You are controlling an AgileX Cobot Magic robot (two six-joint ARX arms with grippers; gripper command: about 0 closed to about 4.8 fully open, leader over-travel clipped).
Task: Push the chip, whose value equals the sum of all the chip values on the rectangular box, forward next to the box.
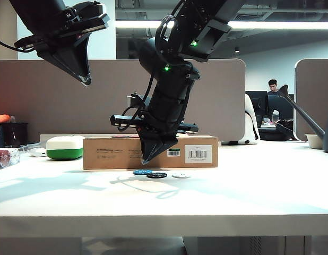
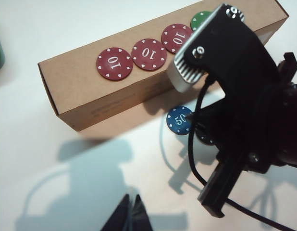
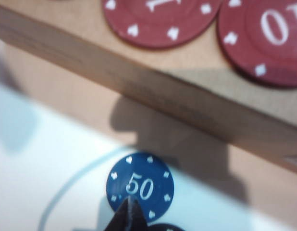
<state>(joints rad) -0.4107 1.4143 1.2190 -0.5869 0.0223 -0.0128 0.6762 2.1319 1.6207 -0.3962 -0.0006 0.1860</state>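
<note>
Right gripper [image 1: 146,161], fingers closed to a point, lowered with its tip a little above the near edge of the blue chip [image 3: 140,186] marked 50. Blue chip lies flat on the white counter [image 1: 249,196], near the front face of the rectangular box [image 1: 111,154] but apart from it, with a black chip [image 1: 157,175] just beside it and a white chip [image 1: 181,175] further along. Three red chips [image 2: 114,63] marked 10 and a green chip [image 2: 200,19] lie in a row on the box top. Left gripper [image 1: 87,81], fingers together, hangs high above the counter.
</note>
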